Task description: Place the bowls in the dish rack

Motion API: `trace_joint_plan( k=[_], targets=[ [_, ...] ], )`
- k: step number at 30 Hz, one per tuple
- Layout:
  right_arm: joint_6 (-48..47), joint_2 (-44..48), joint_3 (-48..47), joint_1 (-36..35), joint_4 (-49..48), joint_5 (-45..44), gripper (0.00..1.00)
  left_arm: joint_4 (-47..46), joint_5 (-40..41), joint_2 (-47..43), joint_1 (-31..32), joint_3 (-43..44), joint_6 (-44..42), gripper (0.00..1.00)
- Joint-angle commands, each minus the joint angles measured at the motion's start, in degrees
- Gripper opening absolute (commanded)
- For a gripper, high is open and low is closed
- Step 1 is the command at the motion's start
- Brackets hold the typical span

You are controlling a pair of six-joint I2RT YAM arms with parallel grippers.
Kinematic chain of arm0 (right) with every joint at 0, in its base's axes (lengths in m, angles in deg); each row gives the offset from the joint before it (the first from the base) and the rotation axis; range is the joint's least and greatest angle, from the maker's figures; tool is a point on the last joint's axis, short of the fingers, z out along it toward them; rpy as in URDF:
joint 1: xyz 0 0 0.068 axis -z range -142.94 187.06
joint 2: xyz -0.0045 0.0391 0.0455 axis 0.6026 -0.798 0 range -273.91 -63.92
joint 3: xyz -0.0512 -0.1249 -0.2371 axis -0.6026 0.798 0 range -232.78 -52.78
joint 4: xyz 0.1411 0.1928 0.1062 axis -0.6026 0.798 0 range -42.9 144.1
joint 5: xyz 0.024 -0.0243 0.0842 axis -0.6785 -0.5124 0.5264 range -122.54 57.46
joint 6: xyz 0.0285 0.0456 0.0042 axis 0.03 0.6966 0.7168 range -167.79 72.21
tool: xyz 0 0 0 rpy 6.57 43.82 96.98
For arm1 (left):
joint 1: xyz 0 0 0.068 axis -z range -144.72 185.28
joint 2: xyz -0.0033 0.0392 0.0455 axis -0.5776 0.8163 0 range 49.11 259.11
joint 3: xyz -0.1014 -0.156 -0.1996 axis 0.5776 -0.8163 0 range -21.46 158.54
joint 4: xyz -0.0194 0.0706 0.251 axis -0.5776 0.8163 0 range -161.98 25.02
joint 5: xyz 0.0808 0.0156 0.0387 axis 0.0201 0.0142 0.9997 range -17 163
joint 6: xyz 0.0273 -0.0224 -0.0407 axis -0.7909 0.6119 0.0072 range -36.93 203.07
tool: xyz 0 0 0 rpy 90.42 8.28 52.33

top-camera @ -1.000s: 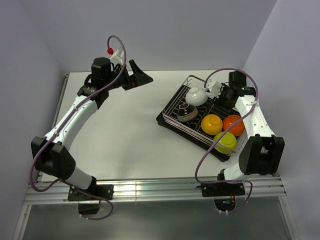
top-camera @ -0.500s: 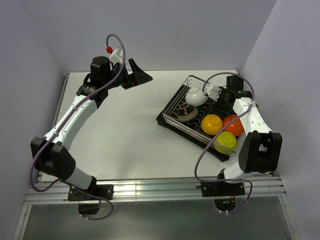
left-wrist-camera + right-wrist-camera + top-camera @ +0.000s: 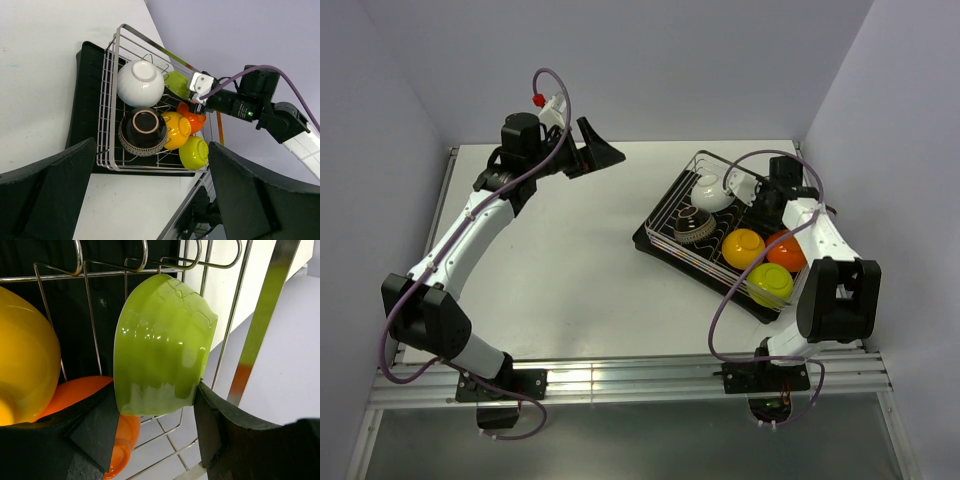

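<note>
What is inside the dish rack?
Six bowls sit in the dish rack: a white bowl, a dark bowl, a yellow bowl, an orange bowl, a lime bowl, and a green bowl clamped by the right gripper. The tray beneath them is partly visible.

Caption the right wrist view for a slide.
Right gripper holds a glossy lime-green bowl on edge inside the silver wire dish rack, beside a yellow-orange bowl and an orange bowl.

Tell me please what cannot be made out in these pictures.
Top external: the green bowl is hidden under the right arm.
Left wrist: one corner of the dish rack lies behind a finger of the left gripper.
</note>
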Motion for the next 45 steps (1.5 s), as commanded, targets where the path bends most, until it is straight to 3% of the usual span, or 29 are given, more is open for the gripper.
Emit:
trace_joint_plan(
  k=[1, 10, 11, 12, 14, 16, 23, 33, 36, 41, 45],
  targets=[
    [-0.2, 0.8, 0.7, -1.1, -3.5, -0.8, 0.05, -1.5, -0.2, 0.4, -0.2, 2.3, -1.1, 0.99],
    [-1.3, 1.0, 4.6, -2.3, -7.8, -3.5, 0.13, -1.2, 0.0, -0.1, -0.2, 2.1, -1.5, 0.99],
    [-1.3, 1.0, 4.6, -2.4, -7.6, -3.6, 0.17, -1.2, 0.1, -0.2, -0.2, 2.0, -1.6, 1.00],
    [-1.2, 0.7, 4.5, -2.4, -7.0, -3.7, 0.34, -1.2, 0.1, -0.2, -0.2, 2.0, -1.6, 1.00],
    [-0.6, 0.5, 3.7, -2.4, -6.0, -3.6, 0.55, -1.2, 0.2, -0.3, -0.2, 1.9, -1.6, 1.00],
    [0.1, 0.7, 2.8, -2.4, -5.1, -3.2, 0.64, -1.3, 0.2, -0.3, -0.2, 1.8, -1.5, 0.99],
    [0.7, 3.3, 1.6, -2.8, -0.9, -1.1, 0.80, -1.1, 0.2, -0.1, -0.2, 2.3, -1.6, 0.99],
    [2.5, 6.0, -1.8, -3.0, 3.3, 3.0, 0.84, -1.4, 0.3, -0.5, -0.2, 1.9, -1.7, 0.99],
    [4.5, 6.7, -4.7, -2.9, 4.9, 4.9, 0.80, -1.4, 0.3, -0.6, -0.2, 1.9, -1.8, 0.99],
    [11.6, 3.2, -14.6, -0.2, 9.8, 8.9, 0.63, -1.3, 0.2, -0.5, -0.2, 1.9, -2.6, 0.99],
    [21.1, -0.4, -25.1, 3.9, 16.5, 16.2, 0.62, 0.0, 0.2, -0.6, -0.8, 2.3, -4.4, 1.00]
  ],
)
